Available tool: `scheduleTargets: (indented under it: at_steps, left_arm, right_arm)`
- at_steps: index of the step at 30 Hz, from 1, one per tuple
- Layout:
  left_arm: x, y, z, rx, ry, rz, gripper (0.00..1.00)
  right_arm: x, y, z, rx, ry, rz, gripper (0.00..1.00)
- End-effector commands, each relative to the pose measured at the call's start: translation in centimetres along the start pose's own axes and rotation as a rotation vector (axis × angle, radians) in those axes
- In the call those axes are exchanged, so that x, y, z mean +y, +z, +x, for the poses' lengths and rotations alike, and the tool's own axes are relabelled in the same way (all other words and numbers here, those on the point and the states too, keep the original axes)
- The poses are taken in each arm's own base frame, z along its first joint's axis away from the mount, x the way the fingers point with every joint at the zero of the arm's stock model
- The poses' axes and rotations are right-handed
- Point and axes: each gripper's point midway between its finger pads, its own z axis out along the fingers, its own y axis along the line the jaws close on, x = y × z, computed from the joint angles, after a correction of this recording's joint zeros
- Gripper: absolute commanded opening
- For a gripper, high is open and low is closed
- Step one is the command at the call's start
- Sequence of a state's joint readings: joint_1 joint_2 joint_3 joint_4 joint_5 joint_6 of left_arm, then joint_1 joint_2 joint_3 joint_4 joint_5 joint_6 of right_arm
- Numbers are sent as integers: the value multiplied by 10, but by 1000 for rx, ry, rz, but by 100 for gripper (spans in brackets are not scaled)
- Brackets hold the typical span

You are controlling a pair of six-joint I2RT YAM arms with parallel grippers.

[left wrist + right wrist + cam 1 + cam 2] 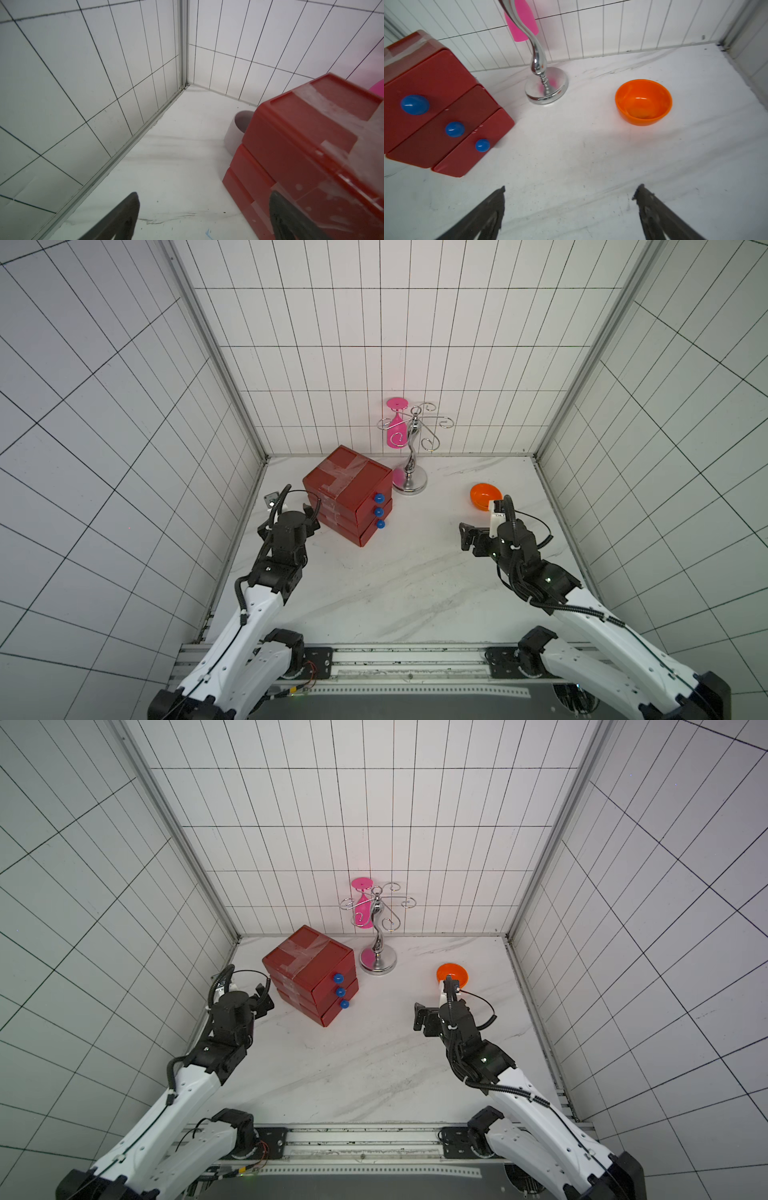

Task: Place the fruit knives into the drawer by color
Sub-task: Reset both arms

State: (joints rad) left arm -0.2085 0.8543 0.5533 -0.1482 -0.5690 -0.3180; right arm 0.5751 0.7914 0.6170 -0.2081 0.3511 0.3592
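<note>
Now, tabletop (pixel 395 580): you have bare marble between the arms. No fruit knives lie on it in any view.
Drawer (pixel 349 485): the red chest stands at the back left, turned at an angle, all three fronts shut, the lower ones stepped slightly forward. Judged first step: open one.
Left gripper (pixel 203 199): jaws spread, holding nothing, just beside the chest's side wall. Keep it there to brace. The chest looks light and may slide when you pull.
Right gripper (pixel 572 187): jaws spread, empty, facing the fronts from well apart. Line it up with the chest's angle before closing in.
Glass stand (pixel 409 456): it sits just beside the chest with a pink glass (pixel 394 427) hanging from it. Swing clear of it.
Orange bowl (pixel 641 121): looks empty.
Grey cup (pixel 234 133): behind the chest, half hidden, so you cannot see its inside. It does not show in the top views.
Knobs (pixel 455 129): small, round and slippery. Pinch squarely and pull straight out.
Fruit knives: whereabouts unknown. They may be in the cup or the drawers, and you cannot tell which.
</note>
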Motion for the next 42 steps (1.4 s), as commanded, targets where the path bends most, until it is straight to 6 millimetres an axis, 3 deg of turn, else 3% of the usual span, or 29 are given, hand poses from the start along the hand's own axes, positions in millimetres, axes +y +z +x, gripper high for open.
scheduleTargets:
  at_steps: [1, 6, 14, 18, 24, 29, 35, 42]
  left_arm:
    - [10, -3, -25, -203, -81, -27, 98]
    - [14, 9, -6, -252, -36, -53, 98]
    - [14, 58, 42, -164, 36, -120, 98]
    - [7, 66, 36, -203, 50, -103, 98]
    - [-8, 77, 41, -242, 85, -31, 98]
    - [-22, 80, 47, -215, 128, 44, 98]
    - [-21, 74, 51, -302, 118, 94, 98]
    - [-26, 86, 57, -212, 138, 88, 98]
  right_arm:
    - [-55, -8, 16, -51, -80, 248, 99]
    - [-83, -19, 26, -162, -104, 336, 99]
    - [-105, -37, 19, -316, -72, 389, 99]
    - [-111, -32, 21, -294, -93, 420, 99]
    - [-124, -11, 27, -270, -102, 468, 99]
    - [-150, 17, 47, -231, 4, 460, 99]
    - [-161, 46, 38, -233, 21, 419, 99]
    - [-162, 90, 22, -219, -50, 400, 99]
